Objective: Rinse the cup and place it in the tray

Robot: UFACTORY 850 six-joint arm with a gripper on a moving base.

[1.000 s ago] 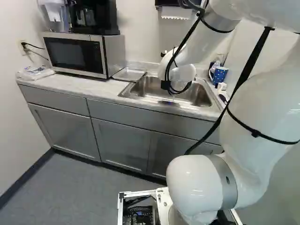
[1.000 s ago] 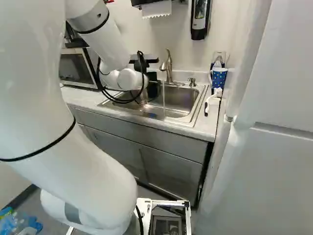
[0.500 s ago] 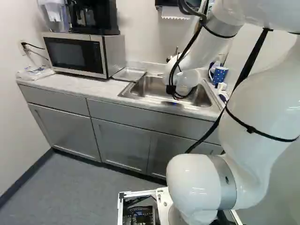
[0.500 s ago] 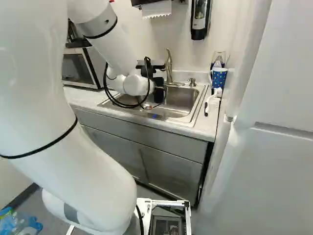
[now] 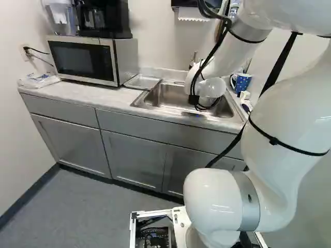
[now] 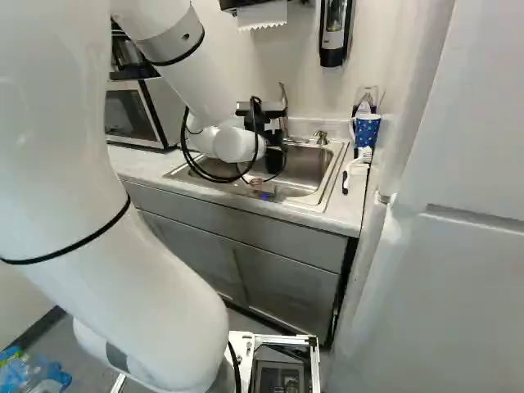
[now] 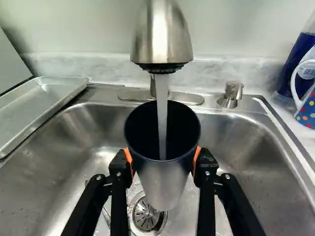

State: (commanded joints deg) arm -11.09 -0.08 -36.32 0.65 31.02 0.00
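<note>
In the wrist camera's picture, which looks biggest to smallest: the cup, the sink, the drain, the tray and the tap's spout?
1. Sink, by far
2. Cup
3. Tray and tap's spout: too alike to rank, and both are partly cut off
4. Drain, partly hidden by the cup
</note>
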